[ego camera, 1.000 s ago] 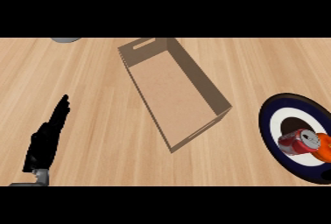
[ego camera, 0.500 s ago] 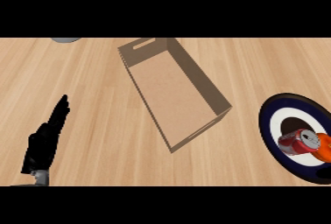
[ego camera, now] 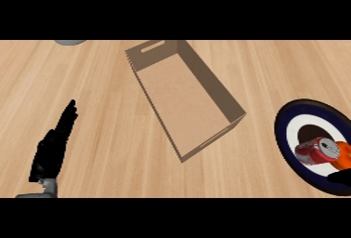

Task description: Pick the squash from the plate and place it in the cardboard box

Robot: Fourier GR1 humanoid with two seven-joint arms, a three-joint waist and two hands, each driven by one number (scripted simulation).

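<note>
Wooden counter filled the view. Cardboard box lay open near the middle, slanted, nothing visible inside; slot handles at both short ends. Plate, dark-rimmed with white ring, sat at the right edge, partly cut off. On it: an orange squash, mostly cut off, touching a red can. Left hand rested lower left, fingers straight, holding nothing. Dark shape at lower right corner: the right hand. Grey object at top edge, cut off.

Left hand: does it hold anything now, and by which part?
No. The left hand is open with straight fingers over bare counter, holding nothing.
</note>
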